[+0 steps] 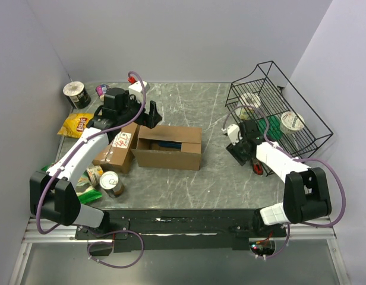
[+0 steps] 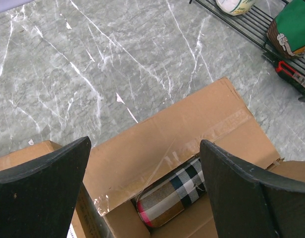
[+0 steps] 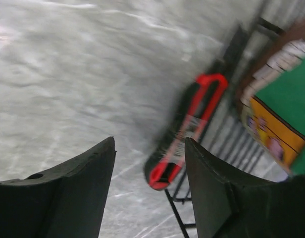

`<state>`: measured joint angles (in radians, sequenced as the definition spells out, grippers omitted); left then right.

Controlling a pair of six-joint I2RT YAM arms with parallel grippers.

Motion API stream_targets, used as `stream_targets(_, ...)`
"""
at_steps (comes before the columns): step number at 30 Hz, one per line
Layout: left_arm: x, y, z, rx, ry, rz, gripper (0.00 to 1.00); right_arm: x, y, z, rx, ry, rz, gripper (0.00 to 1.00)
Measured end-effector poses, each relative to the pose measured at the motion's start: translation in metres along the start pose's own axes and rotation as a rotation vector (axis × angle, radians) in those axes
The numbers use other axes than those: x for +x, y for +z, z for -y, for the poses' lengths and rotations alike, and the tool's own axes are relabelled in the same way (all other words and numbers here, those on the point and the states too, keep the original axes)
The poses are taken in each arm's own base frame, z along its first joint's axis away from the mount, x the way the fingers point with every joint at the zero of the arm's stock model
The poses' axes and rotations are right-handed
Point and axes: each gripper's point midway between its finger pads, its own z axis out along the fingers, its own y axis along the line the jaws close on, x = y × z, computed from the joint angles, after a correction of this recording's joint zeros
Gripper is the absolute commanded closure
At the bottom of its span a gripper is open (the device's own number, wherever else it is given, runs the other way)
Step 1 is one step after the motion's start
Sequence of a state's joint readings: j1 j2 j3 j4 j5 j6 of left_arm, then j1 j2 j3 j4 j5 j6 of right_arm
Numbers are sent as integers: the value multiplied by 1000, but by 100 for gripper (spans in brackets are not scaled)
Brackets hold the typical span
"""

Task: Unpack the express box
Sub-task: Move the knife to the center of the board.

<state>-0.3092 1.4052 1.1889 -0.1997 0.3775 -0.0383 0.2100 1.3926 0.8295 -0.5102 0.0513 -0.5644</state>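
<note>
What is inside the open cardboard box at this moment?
A plaid roll-shaped item lies inside the cardboard box, as seen from the left wrist view. The box walls and flap cover the rest of the interior, so anything else in there cannot be seen.

Brown box (image 1: 168,159), tan-black-white plaid pouch (image 2: 175,191), red-and-black cutter (image 3: 182,136) — grey, white-veined table (image 1: 230,184).

Left arm (image 1: 82,151) and right arm (image 1: 277,159) in white forearm shells, chunky black joint housings (image 1: 305,193), purple cables (image 1: 342,196) looping alongside each, broad matte-black wedge fingers (image 2: 41,188), faintly scuffed and speckled
</note>
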Motion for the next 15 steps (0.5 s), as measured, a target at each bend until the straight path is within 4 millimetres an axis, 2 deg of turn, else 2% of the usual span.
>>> stream_targets(6,0,0,2,5,-6,1,4,22,8,18,36,103,-65,34)
stream_targets(10,0,0,3,10,-6,1,3,40,20,17,23,137,-127,35)
stream_targets(12,0,0,3,12,-6,1,3,49,26,13,5,140,-165,40)
stream_targets(15,0,0,3,12,-6,1,3,44,27,12,-24,142,-167,44)
